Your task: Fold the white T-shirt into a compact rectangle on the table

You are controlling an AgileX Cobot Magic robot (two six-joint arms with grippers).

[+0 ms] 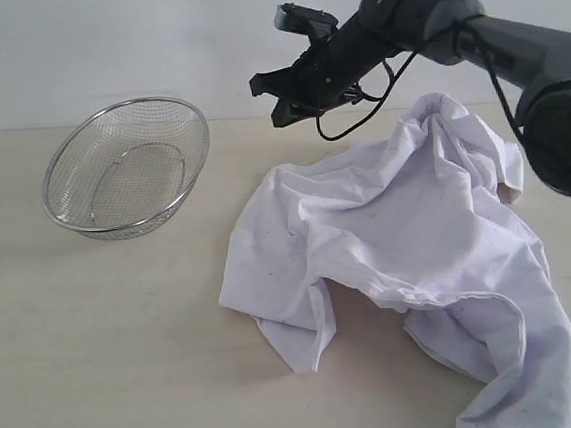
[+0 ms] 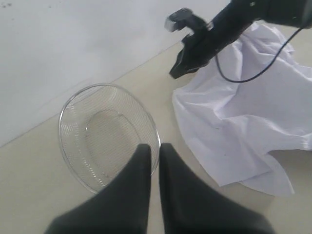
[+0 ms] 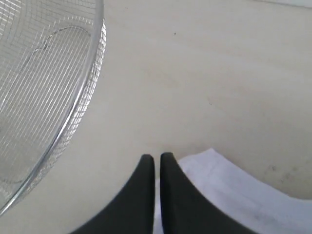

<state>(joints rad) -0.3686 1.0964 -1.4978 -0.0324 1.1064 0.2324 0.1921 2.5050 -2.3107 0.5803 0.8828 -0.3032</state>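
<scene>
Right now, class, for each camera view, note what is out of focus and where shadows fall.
Exterior view: even, soft light; the white T-shirt casts a faint shadow on the table under its raised folds. Left wrist view: the left gripper is blurred in the foreground; the wire-mesh bowl beyond is sharper. Right wrist view: the right gripper is blurred too.

Plain pale grey-white wall (image 1: 117,51) rising straight behind the table (image 1: 112,354). Meets the table's far edge in one level seam. Pale beige top, faint grain, few dark specks. Lit softly and evenly, with weak shadows on the table
</scene>
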